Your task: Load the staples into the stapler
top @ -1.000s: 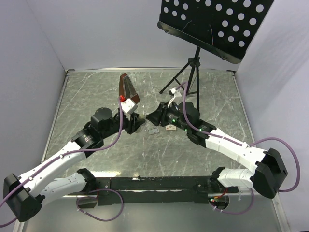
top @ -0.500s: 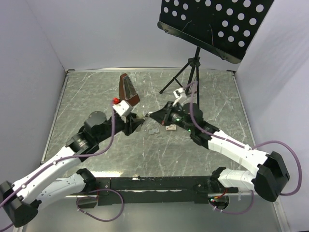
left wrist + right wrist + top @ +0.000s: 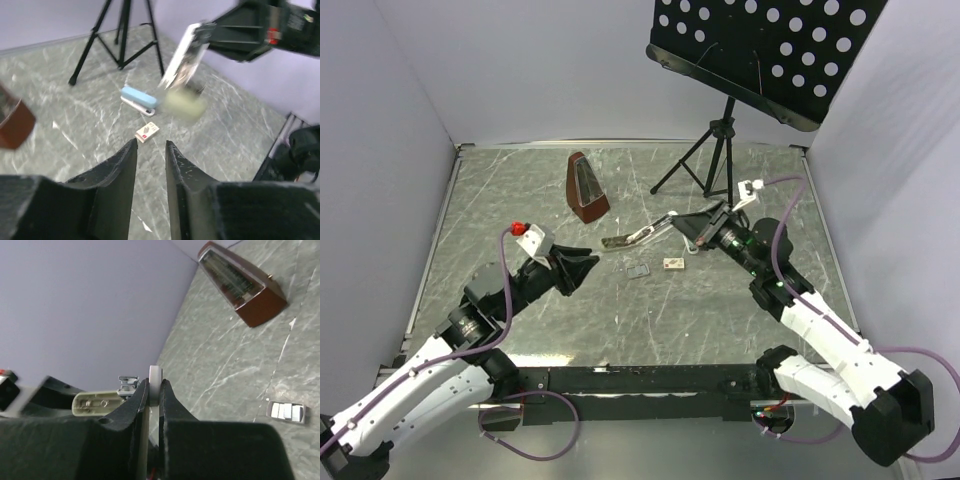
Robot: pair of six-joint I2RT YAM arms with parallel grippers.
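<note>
- The right claw (image 3: 686, 226) is clamped on the stapler (image 3: 638, 234). In the right wrist view its fingers (image 3: 131, 405) pinch a thin pale plate edge-on, with no gap left.
- The stapler sticks out from that claw toward 9 o'clock in the top view, hinged open, with an olive part and a metal part. The left wrist view shows it (image 3: 182, 55) blurred and up off the table (image 3: 650, 320).
- The left claw (image 3: 582, 266) holds nothing. Its fingers (image 3: 117, 167) stand a narrow gap apart, above the table and touching no object.
- The staple box (image 3: 672, 264) lies flat on the table at 7 o'clock from the right claw and 3 o'clock from the left claw. Single staples are too small to make out.
- A small translucent piece (image 3: 638, 270) lies just beside the box, at its 9 o'clock.
- A pale blue item (image 3: 139, 100) lies near the box, on its tripod (image 3: 705, 160) side.
- A metronome (image 3: 587, 188) stands at 12 o'clock from the left claw.
</note>
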